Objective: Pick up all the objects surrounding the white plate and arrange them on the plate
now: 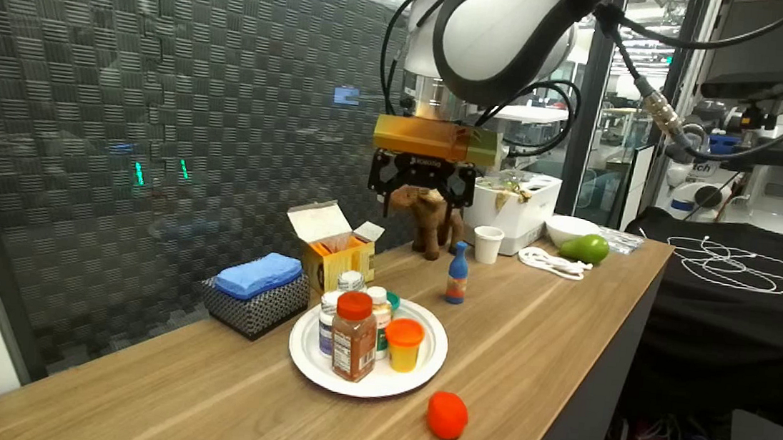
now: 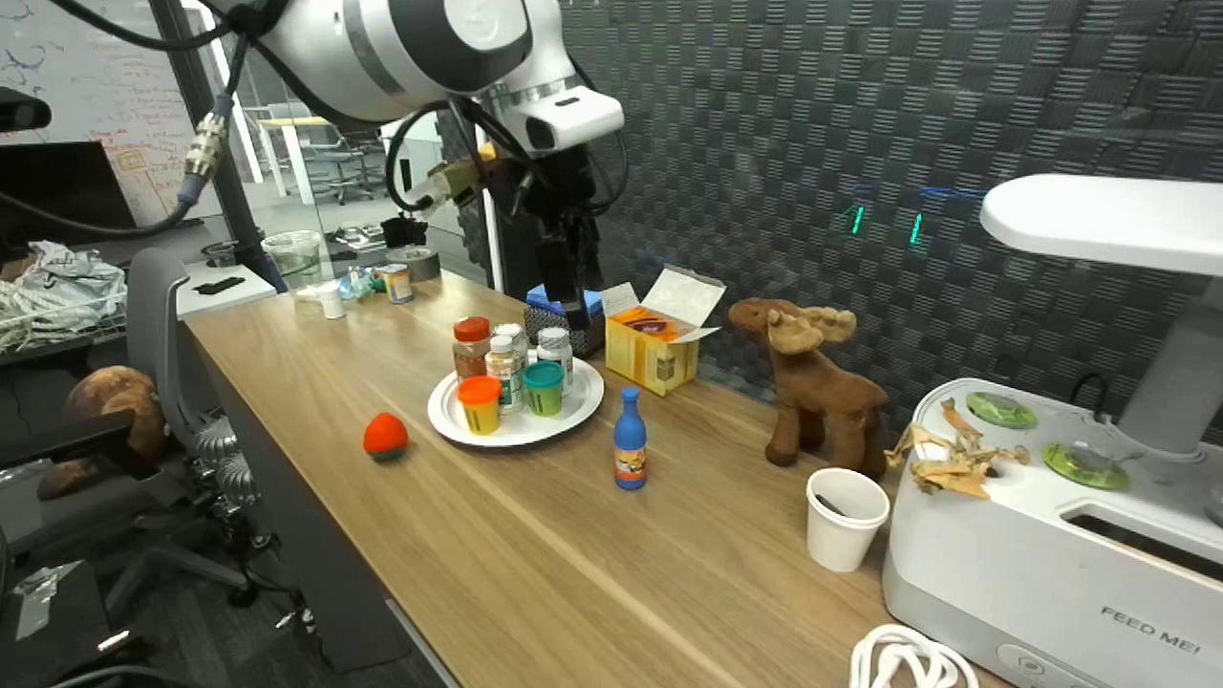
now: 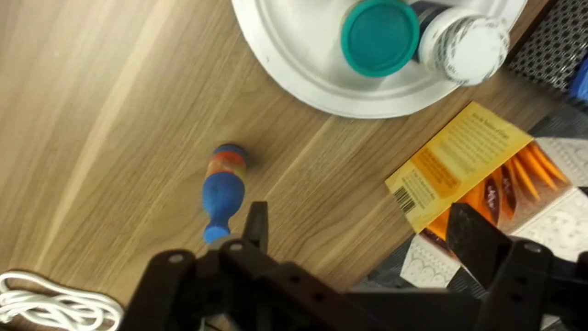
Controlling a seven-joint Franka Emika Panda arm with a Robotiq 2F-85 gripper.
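Claw [image 3: 356,214] above counter [image 3: 138,115], fingers spread wide apart; between them, wrist view shows part of yellow box [image 3: 452,165], barcode [image 3: 404,200] clear there alone. Beyond fingertips, same view: part of plate [image 3: 321,87], teal-lidded cup [image 3: 380,37], one white bottle [image 3: 468,49]. Both exterior views: plate lower than claw, bearing also red-capped jar [image 1: 353,338], orange-lidded cup [image 1: 403,348], two more white bottles [image 2: 506,377], all upright. Only exterior views show orange ball [image 1: 447,415], on counter near plate, well below claw. Claw overlaps toy moose [image 1: 427,227] in an exterior view.
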